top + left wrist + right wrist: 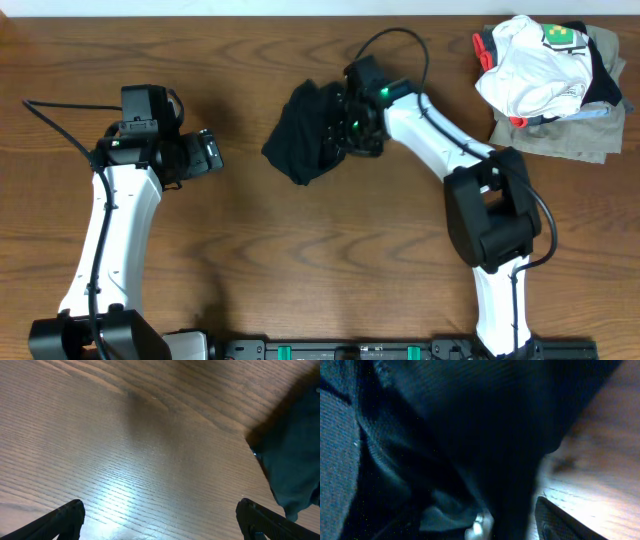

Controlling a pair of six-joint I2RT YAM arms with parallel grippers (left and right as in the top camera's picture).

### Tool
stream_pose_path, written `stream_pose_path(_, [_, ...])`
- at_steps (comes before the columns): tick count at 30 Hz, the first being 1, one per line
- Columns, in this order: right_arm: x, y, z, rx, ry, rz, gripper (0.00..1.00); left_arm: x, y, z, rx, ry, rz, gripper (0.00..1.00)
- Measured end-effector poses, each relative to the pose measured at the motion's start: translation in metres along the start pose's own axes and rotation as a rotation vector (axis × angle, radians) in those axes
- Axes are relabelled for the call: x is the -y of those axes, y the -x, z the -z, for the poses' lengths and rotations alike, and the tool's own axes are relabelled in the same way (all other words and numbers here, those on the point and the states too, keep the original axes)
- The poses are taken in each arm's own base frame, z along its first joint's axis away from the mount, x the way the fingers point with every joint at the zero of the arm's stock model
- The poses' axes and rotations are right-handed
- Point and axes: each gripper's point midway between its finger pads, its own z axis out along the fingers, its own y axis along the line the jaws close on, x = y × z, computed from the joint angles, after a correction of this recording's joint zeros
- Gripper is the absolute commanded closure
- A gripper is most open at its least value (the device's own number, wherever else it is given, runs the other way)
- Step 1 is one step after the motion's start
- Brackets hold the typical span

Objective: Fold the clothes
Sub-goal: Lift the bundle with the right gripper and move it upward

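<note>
Near the middle of the far edge, the right gripper [342,128] is closing on a black garment [298,130], while the left gripper [210,152] hovers nearby, jaws released.

1. Your work surface is a brown wooden table [300,260], its grain running left to right; the left wrist view catches a pale glare on the boards
2. Near the middle you have a black garment [295,135], bunched into a crumpled heap; you cannot tell how much of it touches the wood
3. In the far right corner sits a pile of clothes [560,145]: olive and grey pieces lie flat on the table, with a white one trimmed in red heaped on top
4. The heap and the pile lie well apart
</note>
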Motion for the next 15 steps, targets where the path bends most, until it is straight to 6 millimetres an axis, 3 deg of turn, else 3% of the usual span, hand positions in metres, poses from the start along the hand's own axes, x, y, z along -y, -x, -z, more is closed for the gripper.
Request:
stream_pose_path(5, [-0.012, -0.01, -0.023, 0.015, 0.037, -0.048, 0.41, 0.0, 0.0, 0.0, 0.0, 0.0, 0.0, 0.02])
stream_pose_path(10, [-0.018, -0.004, -0.028, 0.051, 0.075, -0.073, 0.48, 0.0, 0.0, 0.0, 0.0, 0.0, 0.0, 0.02])
stream_pose_path(15, [-0.018, 0.003, -0.028, 0.084, 0.075, -0.084, 0.73, 0.0, 0.0, 0.0, 0.0, 0.0, 0.0, 0.02])
